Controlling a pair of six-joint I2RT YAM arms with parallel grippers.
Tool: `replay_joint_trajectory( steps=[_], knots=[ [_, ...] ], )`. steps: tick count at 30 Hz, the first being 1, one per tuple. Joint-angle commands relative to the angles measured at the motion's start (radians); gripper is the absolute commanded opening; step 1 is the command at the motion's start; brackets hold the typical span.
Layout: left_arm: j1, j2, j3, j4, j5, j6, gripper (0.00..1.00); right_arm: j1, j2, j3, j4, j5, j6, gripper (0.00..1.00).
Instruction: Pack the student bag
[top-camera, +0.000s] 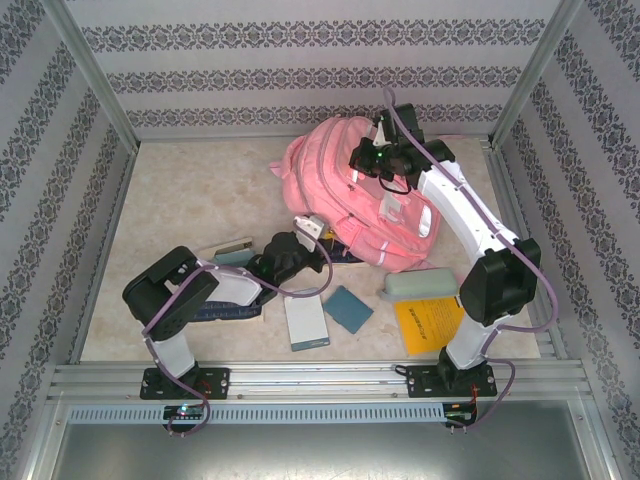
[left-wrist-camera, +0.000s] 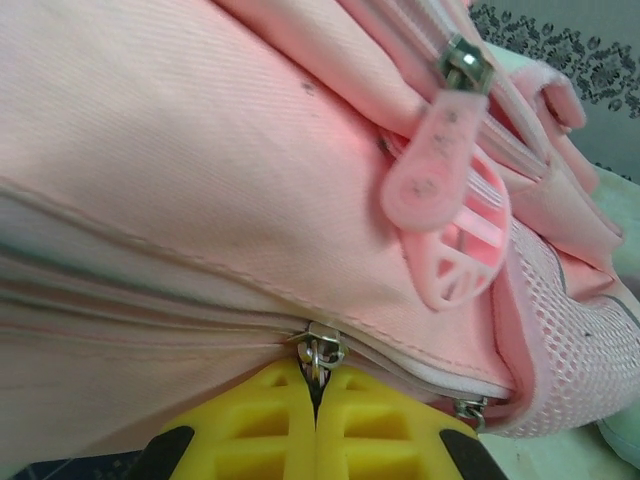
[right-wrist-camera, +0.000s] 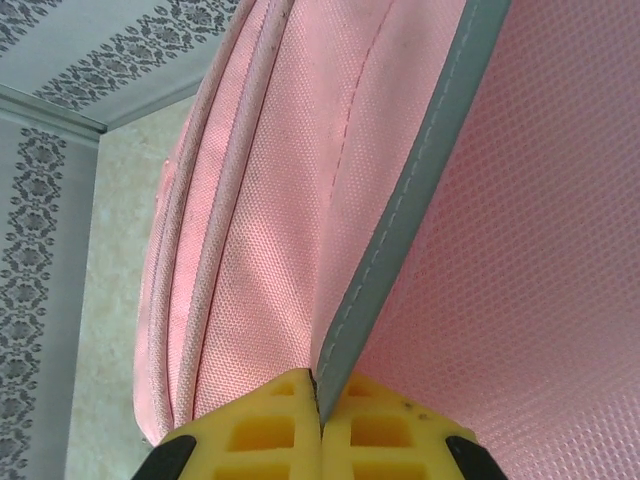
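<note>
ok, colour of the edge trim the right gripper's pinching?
Grey edge trim on the pink student bag; clearest in right wrist view.

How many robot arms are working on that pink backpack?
2. The left arm comes from the near left, left gripper shut on a zipper pull of the backpack. The right arm bends from the near right, right gripper shut on its grey trim.

The zip pull (left-wrist-camera: 320, 352) on the student bag (left-wrist-camera: 200, 150) is half hidden in the left gripper (left-wrist-camera: 316, 390). 1 dark thing (top-camera: 225, 312) near the bag is too covered to tell.
</note>
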Motion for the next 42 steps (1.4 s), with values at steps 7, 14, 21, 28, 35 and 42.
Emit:
replay_joint_trajectory(
  steps=[7,14,21,28,35,42],
  knots=[
    [0.067,-0.097,-0.011,-0.067,-0.032,-0.053,0.00,0.043,-0.040,0.054,-0.031,0.081,-0.125,0.00],
    [0.119,-0.172,0.008,-0.189,-0.043,-0.087,0.00,0.076,-0.040,0.064,-0.054,0.148,-0.224,0.00],
    [0.131,-0.241,0.109,-0.481,0.068,-0.126,0.00,0.112,0.018,0.162,-0.137,0.247,-0.337,0.00],
    [0.125,-0.314,0.104,-0.565,0.160,-0.221,0.00,0.181,0.089,0.316,-0.264,0.407,-0.327,0.56],
    [0.123,-0.310,0.161,-0.686,0.208,-0.297,0.00,0.195,-0.058,0.251,-0.293,0.505,-0.193,0.70],
    [0.121,-0.321,0.236,-0.704,0.267,-0.387,0.00,0.193,-0.365,-0.113,-0.260,0.520,0.225,0.41]
  ],
)
